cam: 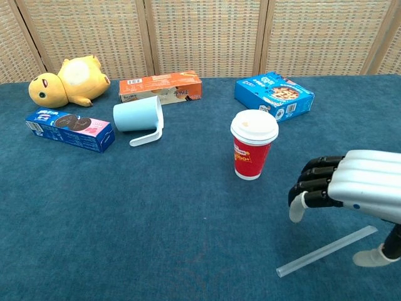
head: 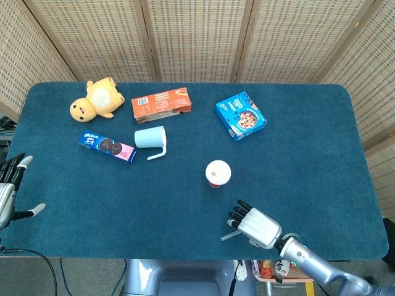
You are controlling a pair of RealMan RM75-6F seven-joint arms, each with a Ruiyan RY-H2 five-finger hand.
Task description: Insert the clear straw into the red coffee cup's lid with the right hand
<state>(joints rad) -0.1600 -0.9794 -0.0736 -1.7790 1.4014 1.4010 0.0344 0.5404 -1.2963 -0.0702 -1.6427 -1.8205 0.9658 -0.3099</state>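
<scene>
Right robot hand point(cam: 351, 185) palm-down above clear straw point(cam: 326, 252), fingers curled, apart, holding nothing.

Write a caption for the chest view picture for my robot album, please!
The right robot hand hovers over the clear straw lying near the red coffee cup.

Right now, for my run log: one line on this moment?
right hand: open above straw | straw: flat on table | cup: upright, lidded

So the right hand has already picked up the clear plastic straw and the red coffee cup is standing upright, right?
Not quite: the clear plastic straw lies flat on the table, below the right hand, as the chest view shows. The red coffee cup does stand upright.
</scene>
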